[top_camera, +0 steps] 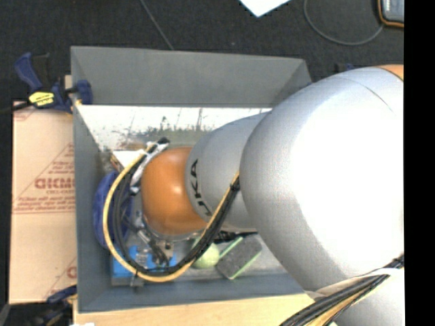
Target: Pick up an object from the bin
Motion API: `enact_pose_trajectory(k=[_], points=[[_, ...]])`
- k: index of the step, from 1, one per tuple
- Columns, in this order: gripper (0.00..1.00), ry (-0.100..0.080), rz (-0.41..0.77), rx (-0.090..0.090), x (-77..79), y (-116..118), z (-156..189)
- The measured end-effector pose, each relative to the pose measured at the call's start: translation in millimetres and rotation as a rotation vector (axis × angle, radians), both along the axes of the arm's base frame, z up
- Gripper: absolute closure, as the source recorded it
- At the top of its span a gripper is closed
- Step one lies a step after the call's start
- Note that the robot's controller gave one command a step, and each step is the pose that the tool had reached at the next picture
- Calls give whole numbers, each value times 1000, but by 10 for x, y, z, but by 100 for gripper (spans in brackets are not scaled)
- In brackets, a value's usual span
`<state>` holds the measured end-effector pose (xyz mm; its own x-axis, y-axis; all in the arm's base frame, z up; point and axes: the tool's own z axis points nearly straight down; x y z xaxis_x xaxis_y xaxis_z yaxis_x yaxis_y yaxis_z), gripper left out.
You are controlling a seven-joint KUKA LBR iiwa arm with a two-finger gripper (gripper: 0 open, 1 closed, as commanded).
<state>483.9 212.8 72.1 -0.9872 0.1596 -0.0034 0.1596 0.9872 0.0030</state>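
My gripper point(153, 245) hangs under the arm's orange cover, low in the front left part of the bin, and its tips are hidden among the cables. Right beneath it lies a flat blue thing point(123, 266) against the front wall. A larger blue object point(104, 194) lies to the gripper's left along the left wall. A yellow-green ball point(207, 256) sits just to the gripper's right, with a grey block with a green face point(239, 257) beside it.
The arm covers most of the bin's right and middle. A small brownish thing point(109, 160) shows near the back left corner. Black and yellow cables loop round the orange cover down to the bin's front wall.
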Motion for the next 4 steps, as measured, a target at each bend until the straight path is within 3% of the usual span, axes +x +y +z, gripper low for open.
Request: enact_pose_trajectory(k=[1, 2, 3, 4], points=[[0, -5, 65, 0, -9, 29, 0], [100, -6, 4, 4, 22, 1, 19], [100, -6, 3, 4, 21, 0, 21], [100, 4, 2, 0, -2, -19, 417]])
